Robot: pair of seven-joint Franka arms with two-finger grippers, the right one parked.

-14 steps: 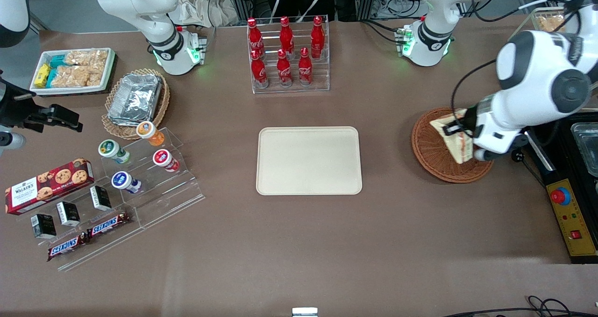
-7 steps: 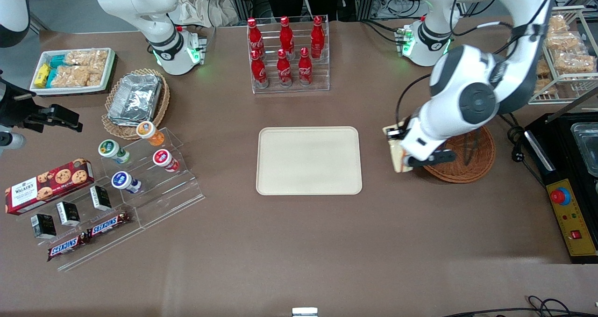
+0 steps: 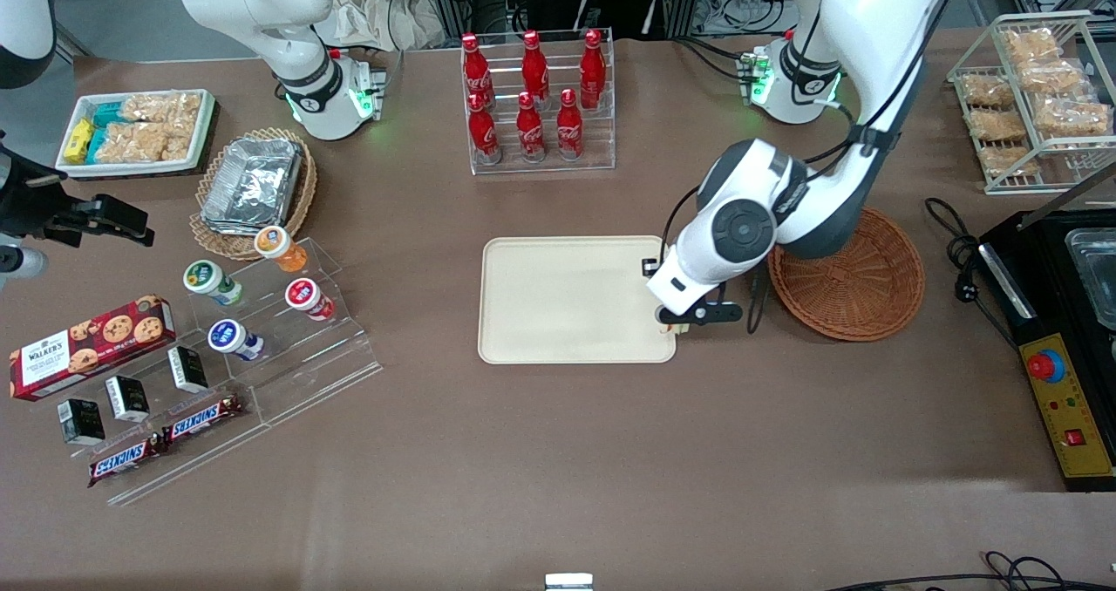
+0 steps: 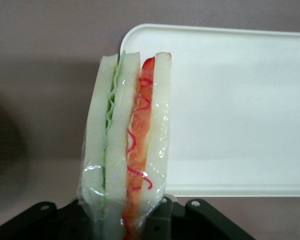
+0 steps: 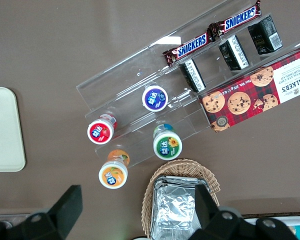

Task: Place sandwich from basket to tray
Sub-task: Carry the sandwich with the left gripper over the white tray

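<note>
The sandwich [image 4: 127,145], a wedge of pale bread with green and red-orange filling wrapped in clear film, stands on end between the jaws of my left gripper [image 4: 125,216], which is shut on it. In the front view the arm's wrist hides nearly all of the sandwich. There the gripper [image 3: 666,305] hangs above the edge of the cream tray [image 3: 558,303] that faces the working arm's end. The tray [image 4: 240,105] lies bare below the sandwich. The reddish-brown wicker basket [image 3: 859,281] sits beside the tray toward the working arm's end, with nothing in it.
A clear rack of red cola bottles [image 3: 536,103] stands farther from the camera than the tray. A tan basket of foil containers [image 3: 253,186] and acrylic steps with cups [image 3: 261,312] lie toward the parked arm's end. A wire snack rack [image 3: 1037,94] and control box [image 3: 1068,404] flank the basket.
The gripper has carried the sandwich out of the basket and sideways toward the parked arm's end, from above the basket to above the tray's edge. The basket now shows empty.
</note>
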